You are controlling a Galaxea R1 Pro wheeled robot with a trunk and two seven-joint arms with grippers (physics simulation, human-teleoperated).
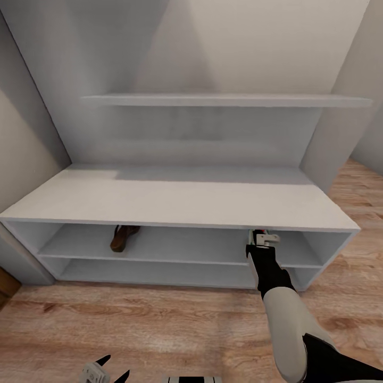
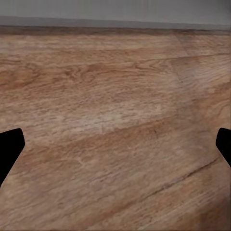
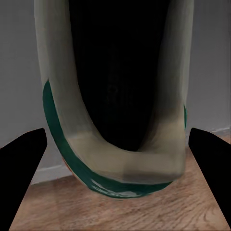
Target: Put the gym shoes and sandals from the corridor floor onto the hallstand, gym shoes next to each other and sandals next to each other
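**Ana:** Under the bench top, at the right end of the upper tier, where does the right arm reach?

**Ben:** The right gripper (image 1: 261,238) sits at the front lip of that tier of the hallstand (image 1: 175,199), just beneath the top board's near edge. A gym shoe (image 1: 257,234) shows there as a sliver of white and green. In the right wrist view the gym shoe (image 3: 115,96) hangs heel-first between the dark fingertips (image 3: 21,168), with its pale collar and green trim visible.

**Ana:** Is the claw clamped on it?

**Ben:** The fingertips stand wide at both sides with gaps to the shoe. Whether it grips, I cannot tell.

**Ana:** What else is on the rack?

**Ben:** One sandal (image 1: 123,237) lies on the same tier toward the left, toe pointing near, well apart from the shoe. The stretch of shelf between them is bare. The lower tier is shallow, and its front edge is close to the floor.

**Ana:** And the left arm?

**Ben:** The left gripper (image 1: 109,369) is low at the near edge of the head view, over the corridor floor (image 1: 159,324). In the left wrist view its fingertips (image 2: 9,149) are spread wide with nothing but floor (image 2: 115,120) planks between them.

**Ana:** Room to move?

**Ben:** A broad strip of planks runs along the bench front. Walls close in on the far left and the far right, and a wall shelf (image 1: 223,100) overhangs the bench top.
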